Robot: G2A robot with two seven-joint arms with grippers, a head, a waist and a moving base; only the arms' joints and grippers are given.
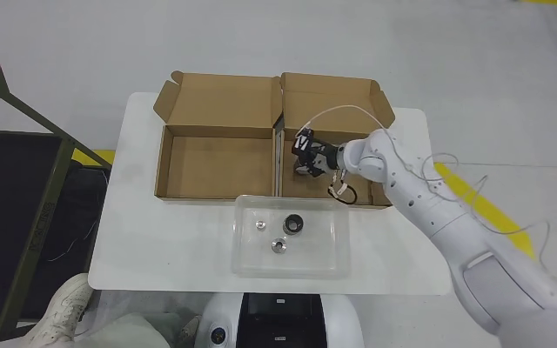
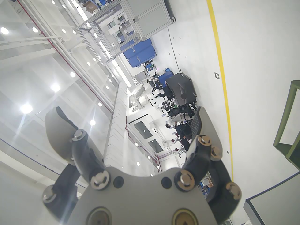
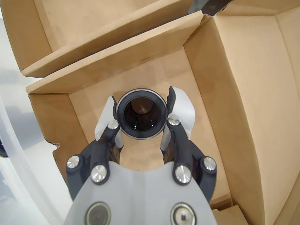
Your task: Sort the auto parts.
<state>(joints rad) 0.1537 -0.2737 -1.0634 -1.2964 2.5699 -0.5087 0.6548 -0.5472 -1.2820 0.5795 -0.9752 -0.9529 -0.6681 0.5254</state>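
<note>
My right gripper (image 3: pixel 142 108) is opening around a black cylindrical bushing (image 3: pixel 142 117) with a hollow bore, over the floor of the right cardboard box (image 3: pixel 246 90). From above, the right gripper (image 1: pixel 302 158) sits at the left side of the right box (image 1: pixel 348 113), close to the wall it shares with the left box (image 1: pixel 222 165). A clear plastic tray (image 1: pixel 335 252) in front of the boxes holds a black ring-shaped part (image 1: pixel 295 224) and two small silver parts (image 1: pixel 278 245). My left gripper (image 2: pixel 126 120) is open, pointing level out into the room with nothing between its fingers.
Both boxes stand side by side with their flaps open at the back of the white table (image 1: pixel 130 226). The left box's floor is bare. A white cable (image 1: pixel 344 111) loops over the right box from the arm.
</note>
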